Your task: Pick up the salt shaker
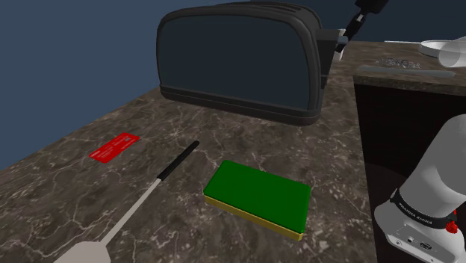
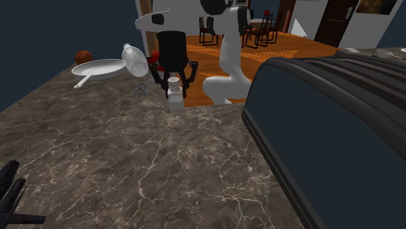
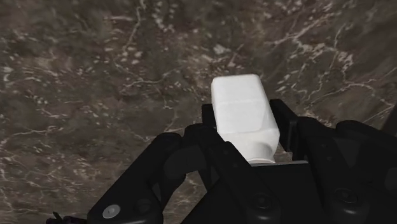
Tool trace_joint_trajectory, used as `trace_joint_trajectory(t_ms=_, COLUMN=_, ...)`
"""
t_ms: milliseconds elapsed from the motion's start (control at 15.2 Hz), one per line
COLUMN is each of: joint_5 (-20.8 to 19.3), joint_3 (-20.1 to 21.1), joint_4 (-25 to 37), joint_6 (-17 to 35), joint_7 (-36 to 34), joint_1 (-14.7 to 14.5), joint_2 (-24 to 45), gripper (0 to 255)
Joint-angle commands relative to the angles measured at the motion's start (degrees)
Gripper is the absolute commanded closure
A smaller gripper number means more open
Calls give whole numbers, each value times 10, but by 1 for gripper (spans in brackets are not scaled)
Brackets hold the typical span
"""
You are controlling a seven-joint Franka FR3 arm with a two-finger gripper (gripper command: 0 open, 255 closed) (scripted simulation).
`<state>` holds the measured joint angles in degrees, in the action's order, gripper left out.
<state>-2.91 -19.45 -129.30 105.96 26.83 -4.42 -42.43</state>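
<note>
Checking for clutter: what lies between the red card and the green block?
A long utensil with a black handle lies between the red card and the green block, seen in the shoulder view.

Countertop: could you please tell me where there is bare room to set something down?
Bare marble lies between the red card and the toaster, and between the green block and the toaster. The second exterior view shows a wide open stretch beside the toaster, in front of the salt shaker. Crowded: around the pan, bottle and gripper.
</note>
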Motion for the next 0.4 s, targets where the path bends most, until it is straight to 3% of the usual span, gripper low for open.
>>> trace_joint_trajectory(t_ms=0, joint_5=2, joint_3=1, joint_4=20, joint_6=-14, joint_7=-1, joint_1=-2, joint_2=6, gripper=255)
trace_joint_trajectory(t_ms=330, joint_5=4, joint_3=3, joint_4=49, joint_6=-36, joint_7=-3, joint_1=-5, joint_2=14, gripper=255)
